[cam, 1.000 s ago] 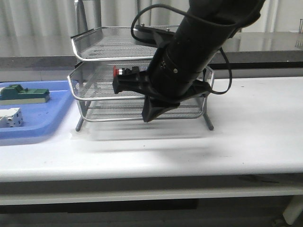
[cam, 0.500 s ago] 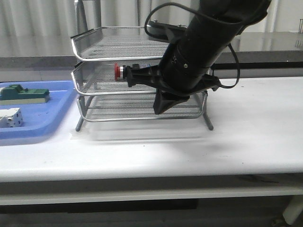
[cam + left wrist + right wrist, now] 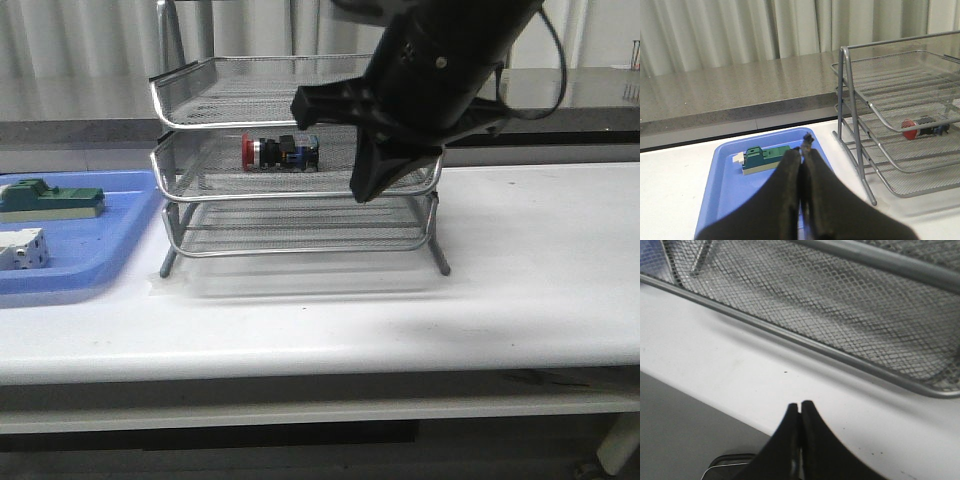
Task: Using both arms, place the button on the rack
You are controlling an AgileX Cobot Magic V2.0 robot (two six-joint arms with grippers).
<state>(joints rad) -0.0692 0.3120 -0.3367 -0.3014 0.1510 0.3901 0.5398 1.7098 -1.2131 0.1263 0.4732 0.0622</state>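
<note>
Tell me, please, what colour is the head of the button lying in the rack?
Red; the button shows it best in the front view.

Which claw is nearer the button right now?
Right. The right claw hangs just beside the button in the rack's middle tray; the left claw sits back over the blue tray.

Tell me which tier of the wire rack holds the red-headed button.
The middle tier of the rack: the button lies there on its side, while the tiers above and below show only bare mesh.
</note>
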